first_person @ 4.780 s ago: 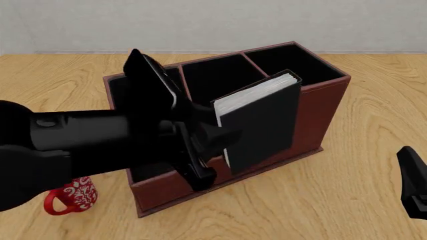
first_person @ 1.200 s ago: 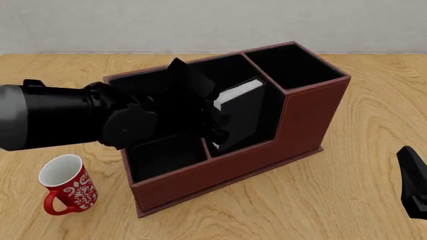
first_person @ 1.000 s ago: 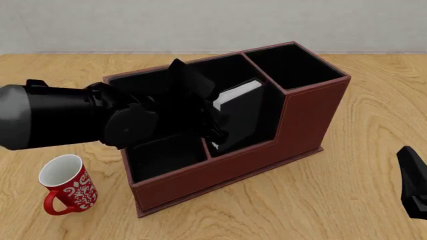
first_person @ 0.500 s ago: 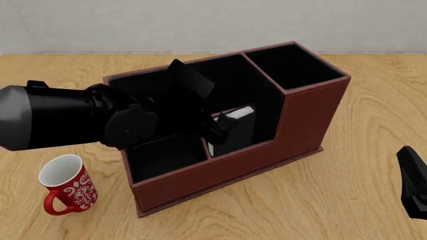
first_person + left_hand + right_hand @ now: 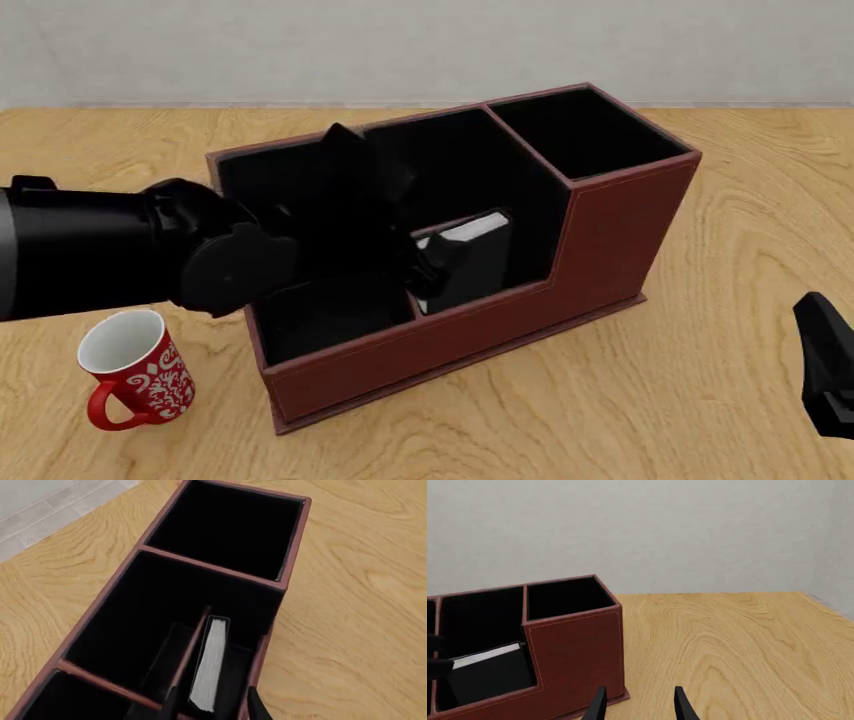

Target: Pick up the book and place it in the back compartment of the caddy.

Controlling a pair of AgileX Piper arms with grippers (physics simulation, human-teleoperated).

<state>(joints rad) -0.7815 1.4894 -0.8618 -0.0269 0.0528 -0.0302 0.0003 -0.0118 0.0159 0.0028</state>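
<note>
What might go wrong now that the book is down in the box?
The book seems to stand in the narrow slot by the caddy's low front wall, the back compartment meant, so it is in the right place. But the open left gripper straddles the book closely; pulling out crooked might snag it and tip it.

An office-like desk setting was suggested, rendered in simulation rather than photographed. A light wood-grain worktop (image 5: pixel 694 400) was seen against a plain pale grey wall (image 5: pixel 427 45), with flat lighting and no clutter. The desk impression was given by a reddish-brown compartmented caddy (image 5: pixel 627 230), a black hardback book (image 5: pixel 470 258) standing inside it, and a red-and-white patterned mug (image 5: pixel 134 375) set on the wood near the caddy's corner.
</note>
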